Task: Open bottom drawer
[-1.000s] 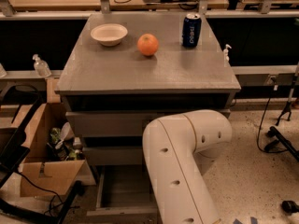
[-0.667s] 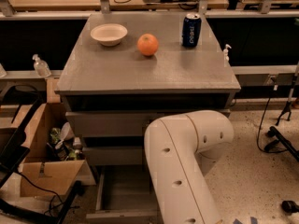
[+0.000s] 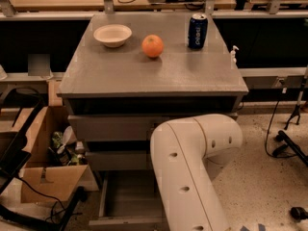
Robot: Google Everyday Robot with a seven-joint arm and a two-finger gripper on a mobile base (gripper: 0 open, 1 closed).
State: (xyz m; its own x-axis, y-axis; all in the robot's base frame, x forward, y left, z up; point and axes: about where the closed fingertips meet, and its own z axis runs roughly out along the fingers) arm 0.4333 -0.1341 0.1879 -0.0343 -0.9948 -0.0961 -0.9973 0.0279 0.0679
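Note:
The grey cabinet (image 3: 154, 76) has three drawer fronts. The bottom drawer (image 3: 126, 222) stands pulled out towards me, and its bare inside (image 3: 129, 196) shows below the middle drawer front (image 3: 118, 160). Its knob is hidden. My white arm (image 3: 190, 167) reaches down in front of the cabinet's lower right. My gripper is hidden behind the arm, low by the drawers.
On the cabinet top are a white bowl (image 3: 112, 35), an orange (image 3: 152, 46) and a blue soda can (image 3: 197, 31). An open cardboard box (image 3: 45, 172) with clutter stands on the floor at left. Cables and a stand foot (image 3: 288, 143) lie at right.

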